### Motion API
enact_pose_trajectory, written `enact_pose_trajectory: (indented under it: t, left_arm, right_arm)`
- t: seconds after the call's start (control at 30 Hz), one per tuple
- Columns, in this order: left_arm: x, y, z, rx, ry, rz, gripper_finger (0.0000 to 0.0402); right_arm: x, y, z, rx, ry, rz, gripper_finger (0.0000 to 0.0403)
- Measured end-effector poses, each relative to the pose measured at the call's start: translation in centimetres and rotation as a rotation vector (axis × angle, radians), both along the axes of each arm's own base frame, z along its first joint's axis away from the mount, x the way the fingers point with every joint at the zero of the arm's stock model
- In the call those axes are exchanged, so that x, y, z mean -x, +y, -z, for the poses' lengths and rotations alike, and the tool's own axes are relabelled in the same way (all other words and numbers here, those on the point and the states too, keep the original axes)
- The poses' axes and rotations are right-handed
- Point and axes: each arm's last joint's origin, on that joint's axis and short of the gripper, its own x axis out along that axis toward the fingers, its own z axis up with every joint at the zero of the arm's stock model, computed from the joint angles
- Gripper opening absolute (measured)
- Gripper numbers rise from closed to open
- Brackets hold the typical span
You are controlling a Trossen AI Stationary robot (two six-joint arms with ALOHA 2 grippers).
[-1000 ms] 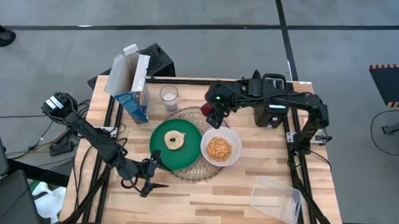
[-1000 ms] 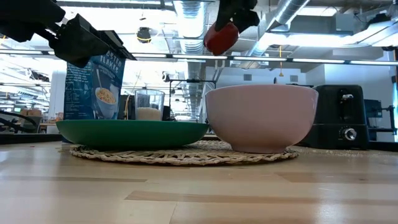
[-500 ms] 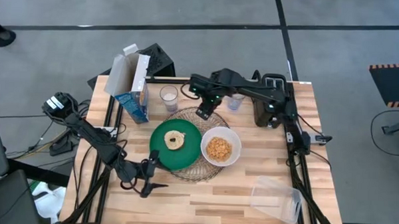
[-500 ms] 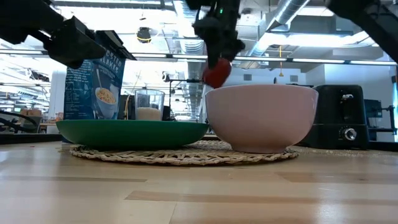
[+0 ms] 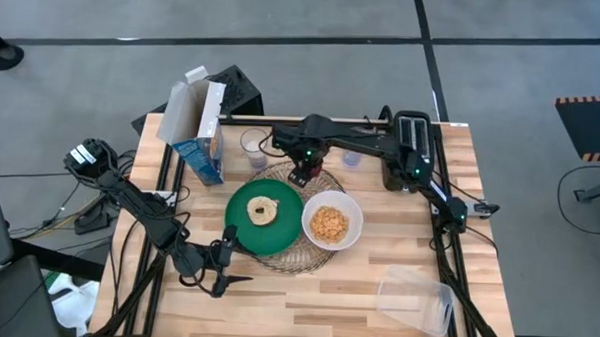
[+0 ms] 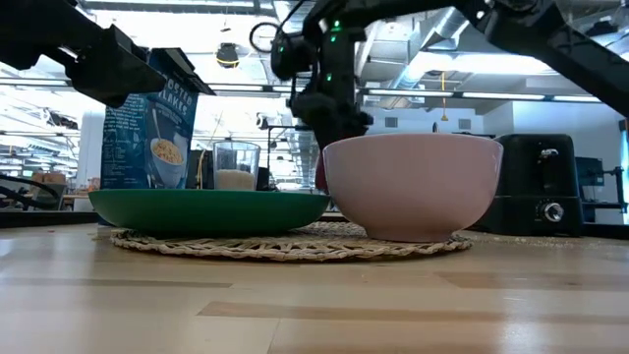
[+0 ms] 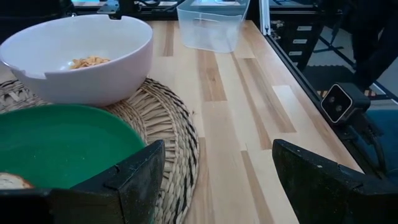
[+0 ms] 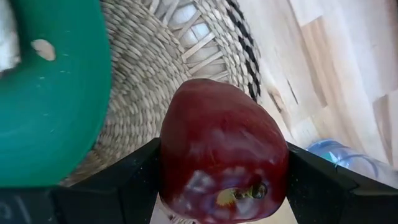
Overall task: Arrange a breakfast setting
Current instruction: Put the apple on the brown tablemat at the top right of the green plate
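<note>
My right gripper reaches in from the table's right and is shut on a small red apple over the far part of the round wire mat. In the low view the apple shows only as a sliver behind the white bowl. The bowl of orange cereal and the green plate with a pale bagel stand on the mat. One glass holds something white; another is clear. My left gripper waits open at the near left, well above the plate's height. My right gripper pinches the apple between its two fingers, one on each side of it. The fingers come from above, pointing down. The apple hangs over the mat; whether its underside touches the mat I cannot tell.
A blue cereal box stands at the far left. A black toaster stands at the far right under the right arm. A clear plastic tub lies at the near right. Bare wood runs along the near edge.
My right gripper has carried the apple toward the table's far edge and down, tipping from a slant to point straight down. The apple has gone from high above the bowl to low behind it, over the mat's far part.
</note>
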Motion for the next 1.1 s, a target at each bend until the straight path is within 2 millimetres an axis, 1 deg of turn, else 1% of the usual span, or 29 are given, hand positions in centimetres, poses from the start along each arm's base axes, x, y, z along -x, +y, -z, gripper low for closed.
enact_pose_trajectory:
  t: [0.23, 0.33, 0.43, 1.1]
  left_arm:
    - [0.0, 0.0, 0.0, -0.002, 0.000, 0.000, 0.0281]
    - [0.0, 0.0, 0.0, -0.002, 0.000, 0.000, 0.0281]
    - [0.0, 0.0, 0.0, -0.001, 0.000, 0.000, 0.0281]
    - [0.0, 0.0, 0.1, 0.011, 0.007, -0.005, 0.0281]
  right_arm:
    - [-1.0, -0.3, 2.7, -0.014, 0.041, -0.004, 0.0309]
    - [-1.4, -0.2, 3.5, -0.023, 0.036, -0.018, 0.0309]
    - [-1.6, -0.1, 4.0, -0.025, 0.046, -0.023, 0.0310]
    - [-1.4, 0.1, 4.4, -0.060, 0.065, 0.001, 0.0311]
